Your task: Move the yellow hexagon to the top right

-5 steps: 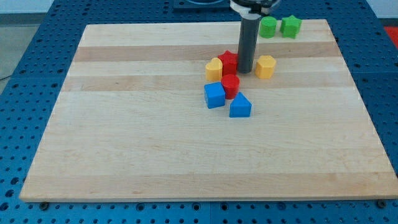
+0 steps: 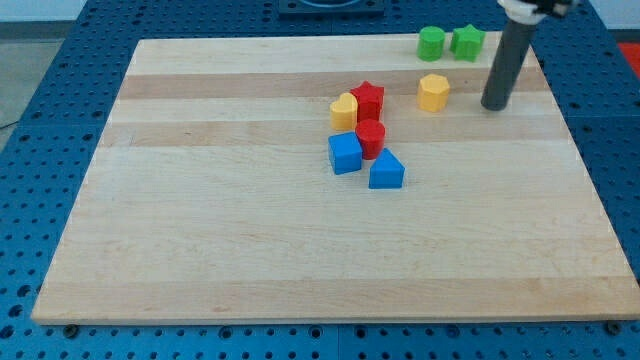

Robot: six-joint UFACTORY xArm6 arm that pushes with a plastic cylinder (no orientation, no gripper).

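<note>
Standing apart: my tip (image 2: 494, 105) right of yellow hexagon (image 2: 433, 92) | upright.

My tip (image 2: 494, 106) right of yellow hexagon (image 2: 433, 92)

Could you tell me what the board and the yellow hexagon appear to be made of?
The board looks like pale, unvarnished wood: lengthwise planks with grain lines and matte tone bands. The yellow hexagon seems to be plastic or painted wood: uniform saturated colour, smooth faces, no visible grain. The look alone cannot settle which.

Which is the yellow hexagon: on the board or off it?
On the board: the yellow hexagon sits on the wooden board, below the two green blocks.
</note>
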